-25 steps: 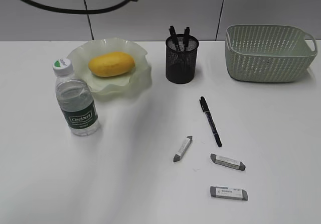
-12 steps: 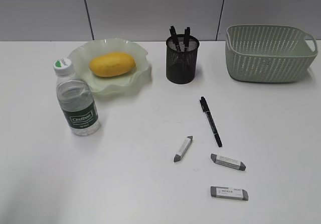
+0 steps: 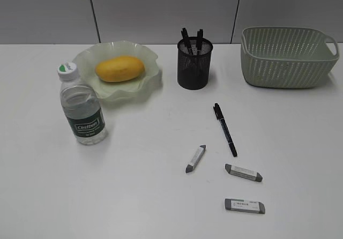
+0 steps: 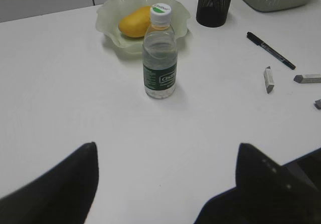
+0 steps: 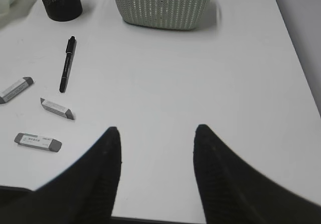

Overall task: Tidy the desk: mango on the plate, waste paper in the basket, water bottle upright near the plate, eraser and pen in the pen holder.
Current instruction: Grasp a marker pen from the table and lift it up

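Note:
The mango (image 3: 119,68) lies in the pale green plate (image 3: 147,86) at the back left of the desk (image 3: 134,185). The water bottle (image 3: 80,107) stands upright just in front of the plate. The black mesh pen holder (image 3: 194,63) holds pens. A black pen (image 3: 224,129) and three grey erasers (image 3: 195,158) (image 3: 243,172) (image 3: 244,206) lie on the desk. The green basket (image 3: 286,57) stands at the back right. The waste paper is out of view. My left gripper (image 4: 165,151) is open and empty, well short of the bottle (image 4: 159,58). My right gripper (image 5: 156,131) is open and empty over bare desk.
A grey wall runs behind the desk. In the right wrist view the desk's right edge (image 5: 296,58) and near edge (image 5: 160,218) show. Neither arm shows in the exterior view.
A dark arm and cable at the top of the exterior view one second ago have left the frame. The objects on the desk have not moved.

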You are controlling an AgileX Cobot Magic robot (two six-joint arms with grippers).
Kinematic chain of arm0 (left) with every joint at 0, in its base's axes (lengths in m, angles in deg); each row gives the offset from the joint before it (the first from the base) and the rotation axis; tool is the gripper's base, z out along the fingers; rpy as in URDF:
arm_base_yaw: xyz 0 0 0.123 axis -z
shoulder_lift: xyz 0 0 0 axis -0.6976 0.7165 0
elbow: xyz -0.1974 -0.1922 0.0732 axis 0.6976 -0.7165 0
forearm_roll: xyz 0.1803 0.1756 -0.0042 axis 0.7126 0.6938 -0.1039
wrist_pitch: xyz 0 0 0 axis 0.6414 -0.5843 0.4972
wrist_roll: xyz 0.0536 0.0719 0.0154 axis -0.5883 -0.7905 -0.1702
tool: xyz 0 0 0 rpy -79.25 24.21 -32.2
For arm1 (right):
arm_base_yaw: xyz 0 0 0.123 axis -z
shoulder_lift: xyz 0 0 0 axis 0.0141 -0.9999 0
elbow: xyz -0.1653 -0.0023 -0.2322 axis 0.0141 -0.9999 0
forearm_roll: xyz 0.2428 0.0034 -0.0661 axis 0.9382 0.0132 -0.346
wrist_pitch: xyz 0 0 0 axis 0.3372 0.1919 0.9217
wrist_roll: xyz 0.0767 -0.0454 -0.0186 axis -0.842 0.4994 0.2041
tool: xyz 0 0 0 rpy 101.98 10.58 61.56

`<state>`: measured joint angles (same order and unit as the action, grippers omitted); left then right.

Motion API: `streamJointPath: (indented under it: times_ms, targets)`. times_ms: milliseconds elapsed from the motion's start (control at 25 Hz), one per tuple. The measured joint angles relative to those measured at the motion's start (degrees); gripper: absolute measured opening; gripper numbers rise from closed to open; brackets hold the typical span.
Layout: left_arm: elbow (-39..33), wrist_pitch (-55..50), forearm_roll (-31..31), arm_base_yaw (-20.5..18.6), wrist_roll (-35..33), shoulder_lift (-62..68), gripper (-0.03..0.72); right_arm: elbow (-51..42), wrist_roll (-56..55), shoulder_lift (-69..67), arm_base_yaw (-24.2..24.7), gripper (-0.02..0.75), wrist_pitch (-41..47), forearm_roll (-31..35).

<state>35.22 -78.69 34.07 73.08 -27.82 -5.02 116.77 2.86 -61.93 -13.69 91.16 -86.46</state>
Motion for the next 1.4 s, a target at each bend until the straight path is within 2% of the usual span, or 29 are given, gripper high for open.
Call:
streamJointPath:
  times_ms: [480,600,720,880,1000,1160,1280,1400]
  targets:
    - [-0.44,0.00,0.79,-0.62,0.00,-1.29,0.478,0.00,-0.05,0.00,0.00,0.384,0.00,0.00]
    - [-0.44,0.00,0.79,-3.97,0.00,-2.35,0.469,0.00,0.86,-0.06,0.00,0.384,-0.11,1.52]
    - [-0.44,0.06,0.73,-8.68,0.00,-2.43,0.458,0.43,6.81,-4.66,0.00,0.384,-1.15,6.46]
    - [-0.44,0.06,0.68,-13.43,0.00,-2.43,0.445,2.90,9.15,-24.35,0.00,0.384,-9.19,9.43]
    - [-0.44,0.06,0.58,-14.06,0.00,-2.43,0.445,7.61,9.38,-46.54,0.00,0.384,-17.51,10.87]
    - [-0.44,0.06,0.58,-14.08,0.00,-2.43,0.441,19.37,8.99,-77.59,-1.65,0.384,-24.06,12.94]
    - [-0.44,0.06,0.52,-14.08,0.00,-2.43,0.434,31.36,4.93,-96.24,-4.77,0.384,-23.95,11.31]
    - [-0.44,0.06,0.52,-14.08,0.00,-2.43,0.433,43.48,2.41,-110.52,-7.47,0.393,-20.06,10.48]
